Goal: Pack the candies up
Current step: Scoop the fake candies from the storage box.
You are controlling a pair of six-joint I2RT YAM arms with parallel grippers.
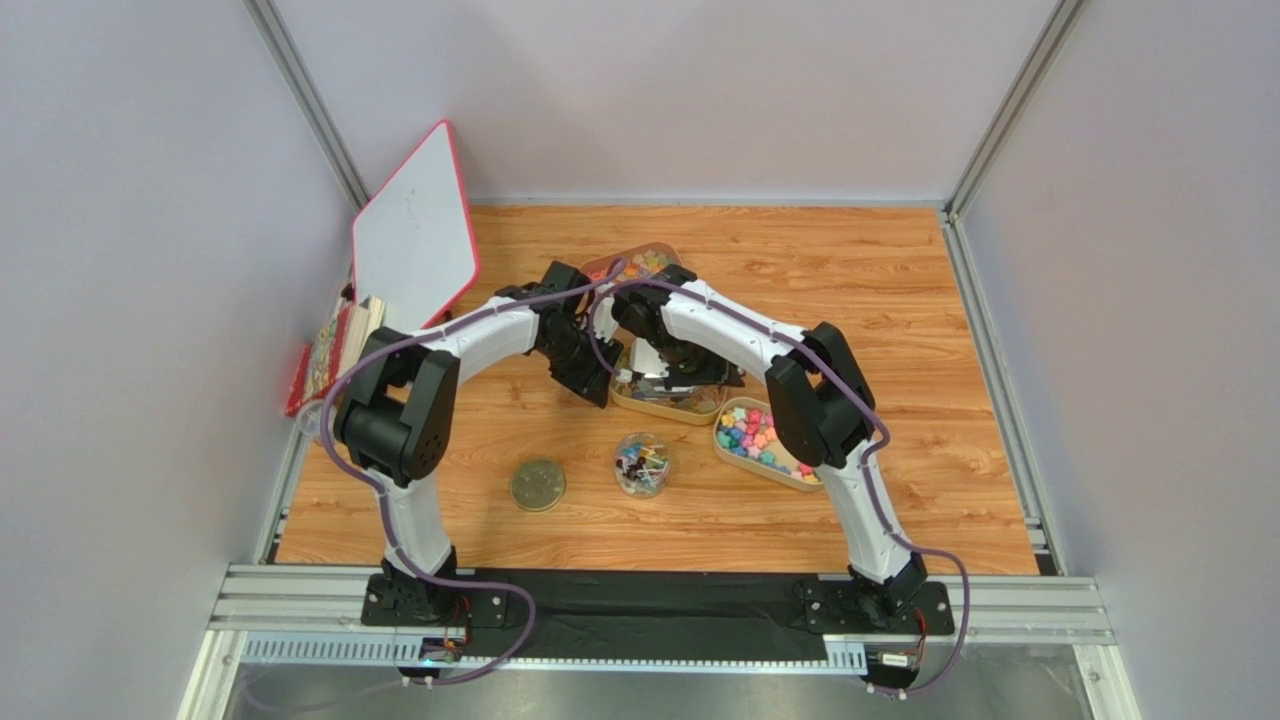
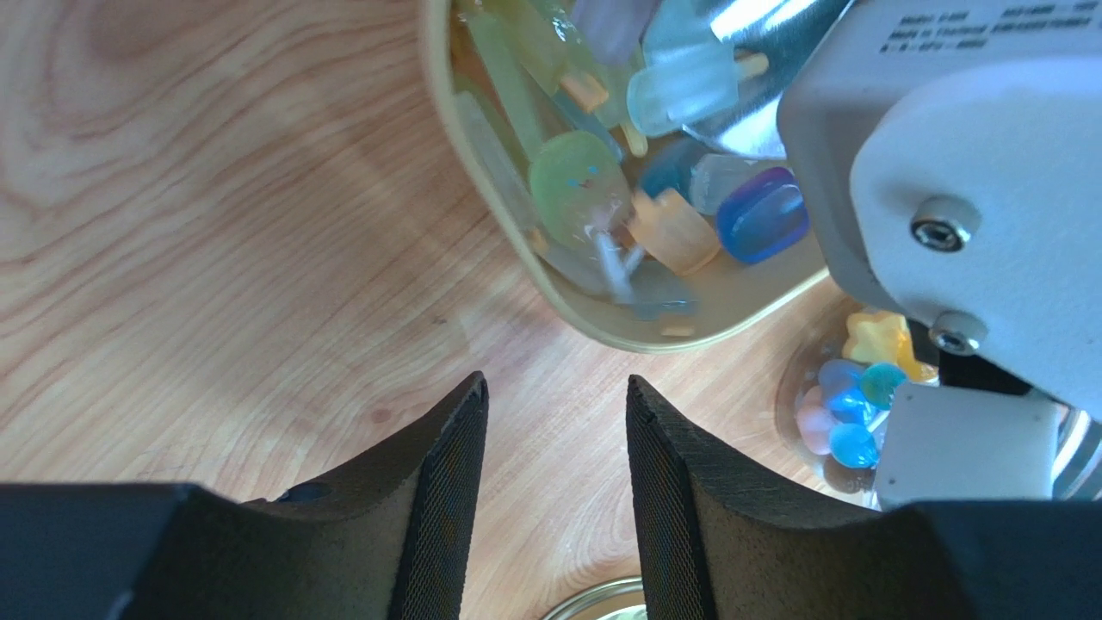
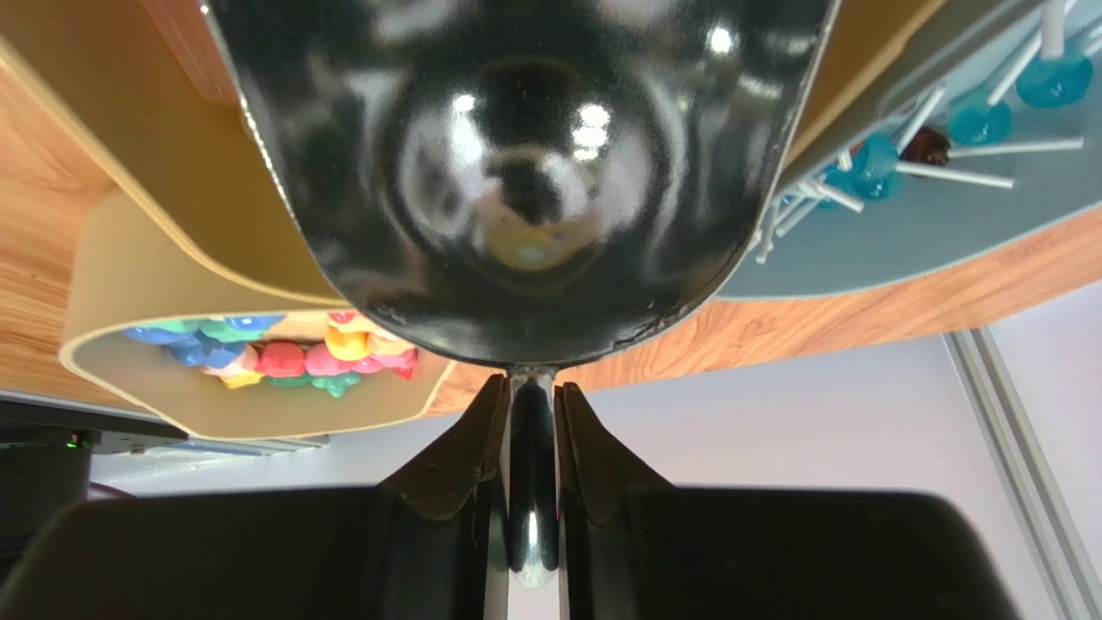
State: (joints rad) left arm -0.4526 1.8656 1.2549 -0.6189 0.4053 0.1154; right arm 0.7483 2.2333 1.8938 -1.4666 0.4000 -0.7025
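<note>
Top external view: both arms reach over a tan oval tray (image 1: 661,401) mid wooden tabletop (image 1: 932,300). Bright chunky candies (image 1: 751,435) fill a second tan tray (image 1: 736,461) beside it. A small clear round jar (image 1: 643,462) stands nearer.
Left wrist view: the left end effector (image 2: 556,478) hangs empty, fingers moderately apart, over bare wood beside pale wrapped candies (image 2: 647,194).
Right wrist view: the right end effector (image 3: 530,478) is narrow, clamped on the handle of a shiny dark metal scoop (image 3: 530,168).
</note>
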